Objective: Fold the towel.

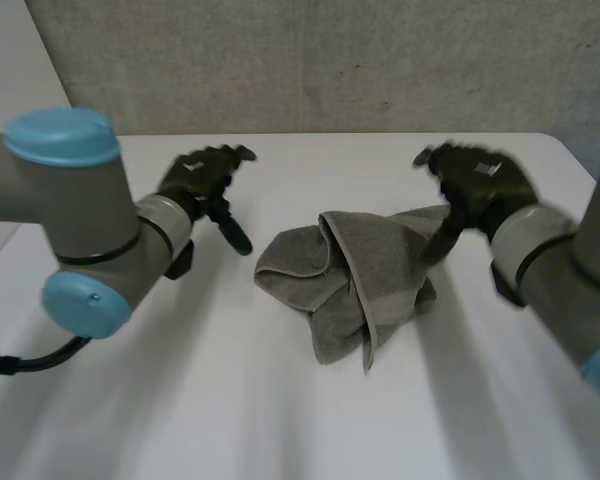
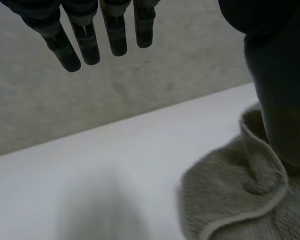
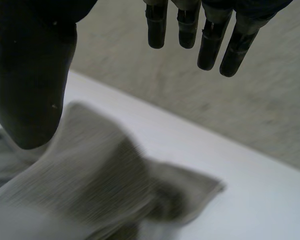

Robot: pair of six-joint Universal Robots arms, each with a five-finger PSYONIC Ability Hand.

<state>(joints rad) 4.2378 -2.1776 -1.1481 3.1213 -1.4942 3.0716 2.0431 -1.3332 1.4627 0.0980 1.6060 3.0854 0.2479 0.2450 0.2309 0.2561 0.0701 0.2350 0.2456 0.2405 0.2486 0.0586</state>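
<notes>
A grey towel (image 1: 355,275) lies crumpled in a loose heap at the middle of the white table (image 1: 230,400). My left hand (image 1: 202,180) hovers to the towel's left, a short gap away, fingers straight and thumb pointing down toward the table. In its wrist view the fingers (image 2: 85,37) hang straight with the thumb (image 2: 280,90) in front of the towel's rolled edge (image 2: 240,200). My right hand (image 1: 475,180) is above the towel's right corner, open; its thumb (image 3: 32,85) is over the cloth (image 3: 100,185), fingers (image 3: 210,35) apart from it. Neither hand holds anything.
A grey concrete-like wall (image 1: 330,60) stands behind the table's far edge. Bare table surface spreads in front of the towel and to both sides.
</notes>
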